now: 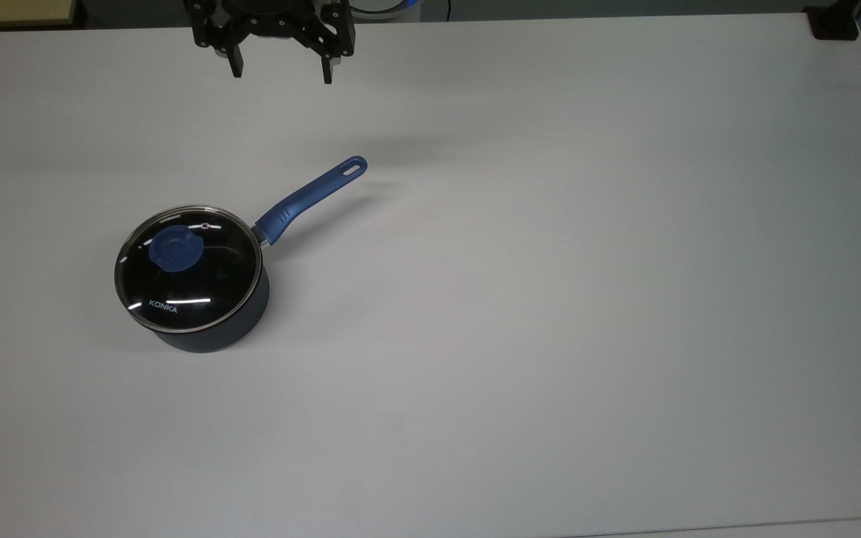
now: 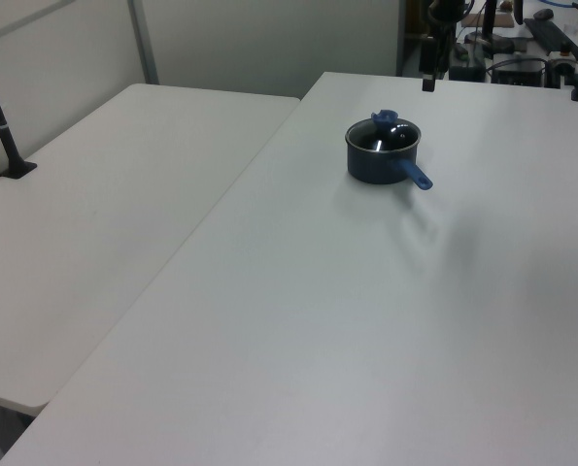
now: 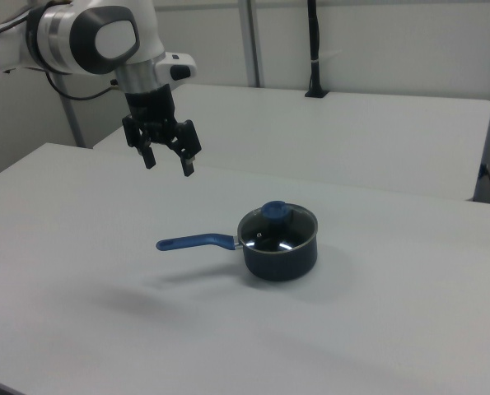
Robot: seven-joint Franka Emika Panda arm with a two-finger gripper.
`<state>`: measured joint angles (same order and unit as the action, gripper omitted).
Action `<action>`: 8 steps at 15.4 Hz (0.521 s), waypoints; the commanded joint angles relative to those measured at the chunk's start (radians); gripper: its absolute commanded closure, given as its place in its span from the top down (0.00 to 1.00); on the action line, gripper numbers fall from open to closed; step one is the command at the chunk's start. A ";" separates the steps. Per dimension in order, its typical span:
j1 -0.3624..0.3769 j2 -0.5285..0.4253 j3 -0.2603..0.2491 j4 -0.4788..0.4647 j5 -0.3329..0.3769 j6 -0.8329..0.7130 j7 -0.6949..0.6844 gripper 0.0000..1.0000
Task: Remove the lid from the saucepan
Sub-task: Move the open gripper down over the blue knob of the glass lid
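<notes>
Overhead, the gripper (image 1: 281, 73) hangs spread (holding nothing), well apart from the lid (image 1: 188, 267) seated on the saucepan (image 1: 240, 317).

Top view: looks steeply down on the white worktop (image 1: 550, 336), fairly near; gripper (image 1: 281, 63) at the frame's upper edge, saucepan (image 1: 199, 299) left of centre.

Left view: set high and farther back, looking along the worktop's length; saucepan (image 2: 381, 155) small, toward the far end; a second table (image 2: 104, 214) on the left view's left.

Right view: lower, closer, oblique, facing roughly crosswise to the left view; saucepan (image 3: 279, 247) mid-frame, arm (image 3: 88, 37) upper left, second table (image 3: 352, 132) behind.

All three views share the saucepan and the worktop around it.
</notes>
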<state>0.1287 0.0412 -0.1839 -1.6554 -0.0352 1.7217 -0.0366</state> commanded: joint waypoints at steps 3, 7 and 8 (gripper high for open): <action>-0.012 -0.011 -0.002 -0.003 0.031 -0.008 0.003 1.00; -0.020 0.015 -0.002 -0.001 0.031 0.007 0.001 1.00; -0.032 0.019 -0.002 0.002 0.031 0.009 -0.005 1.00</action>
<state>0.1174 0.0474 -0.1841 -1.6557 -0.0220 1.7217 -0.0357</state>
